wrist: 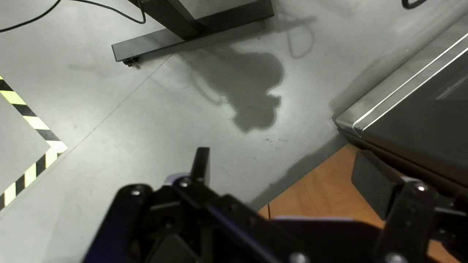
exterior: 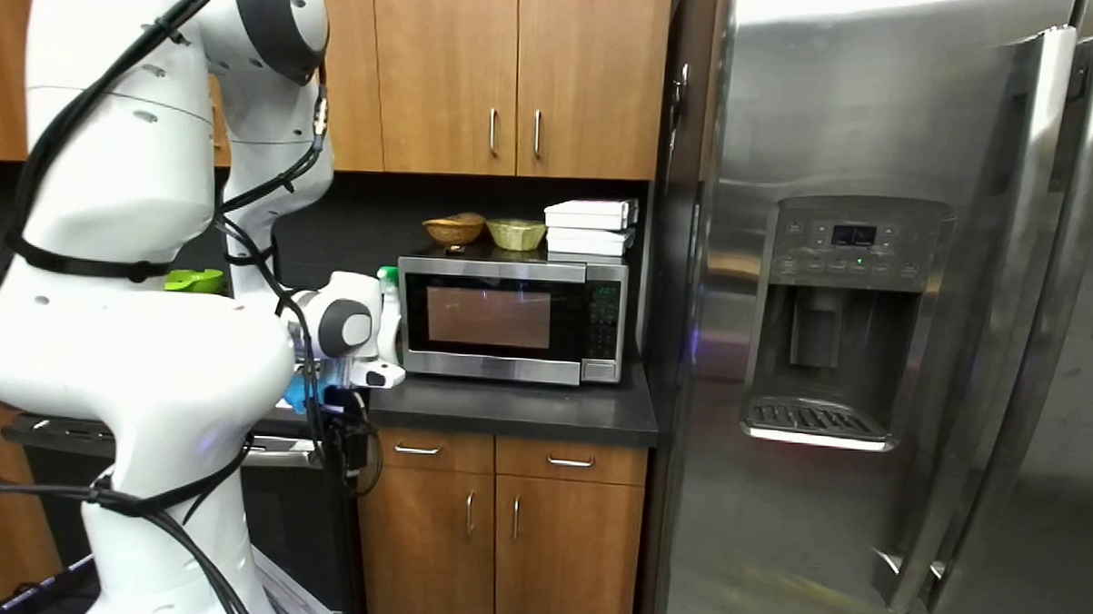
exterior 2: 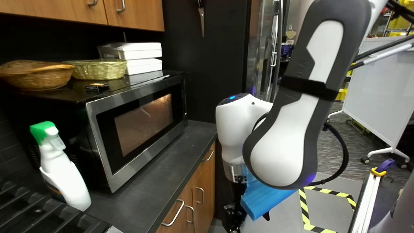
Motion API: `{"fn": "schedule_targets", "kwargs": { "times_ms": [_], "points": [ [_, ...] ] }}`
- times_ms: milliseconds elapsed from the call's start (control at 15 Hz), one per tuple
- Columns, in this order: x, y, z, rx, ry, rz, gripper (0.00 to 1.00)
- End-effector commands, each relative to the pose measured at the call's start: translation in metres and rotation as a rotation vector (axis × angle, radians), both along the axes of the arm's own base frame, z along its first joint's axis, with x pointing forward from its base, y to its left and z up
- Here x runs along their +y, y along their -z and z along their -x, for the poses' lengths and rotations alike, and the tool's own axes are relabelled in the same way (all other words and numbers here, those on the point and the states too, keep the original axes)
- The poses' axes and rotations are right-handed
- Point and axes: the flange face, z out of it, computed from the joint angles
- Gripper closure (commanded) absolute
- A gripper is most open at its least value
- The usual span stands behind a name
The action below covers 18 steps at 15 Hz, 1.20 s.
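My gripper (wrist: 283, 168) is open in the wrist view, its two fingers far apart with nothing between them. It points down beside the counter front, above the grey floor (wrist: 164, 120). The orange-brown cabinet front (wrist: 314, 182) appears behind the gap, nearest the right finger. In an exterior view the gripper (exterior 2: 233, 223) hangs low by the wooden drawers, partly cut off by the bottom edge. A blue part (exterior 2: 265, 197) is mounted on the wrist. On the counter (exterior 2: 168, 158) stand a microwave (exterior 2: 142, 126) with its door shut and a white spray bottle with a green head (exterior 2: 64, 174).
Two baskets, a brown one (exterior: 454, 228) and a green one (exterior: 515, 235), rest on the microwave beside stacked white boxes (exterior: 590, 227). A steel fridge (exterior: 820, 535) stands right of the counter. Stove grates (exterior 2: 42, 210) lie at lower left. Yellow-black tape (wrist: 34, 122) marks the floor.
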Motion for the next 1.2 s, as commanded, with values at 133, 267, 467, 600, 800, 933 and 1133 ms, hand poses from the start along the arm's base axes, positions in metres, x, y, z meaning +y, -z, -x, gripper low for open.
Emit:
{"fn": "schedule_targets", "kwargs": {
  "times_ms": [133, 267, 467, 600, 800, 933, 1133],
  "points": [
    [0.025, -0.029, 0.004, 0.063, -0.21, -0.032, 0.0],
    [0.029, -0.04, 0.001, 0.068, -0.235, -0.024, 0.0],
    [0.031, -0.057, -0.004, 0.03, -0.225, 0.004, 0.0],
    [0.03, -0.067, -0.008, 0.007, -0.217, 0.006, 0.0],
    [0.025, -0.08, -0.011, -0.018, -0.203, 0.0, 0.0],
    [0.022, -0.085, -0.013, -0.029, -0.193, -0.004, 0.0],
    [0.026, -0.08, -0.017, -0.024, -0.197, -0.019, 0.0]
  ]
}}
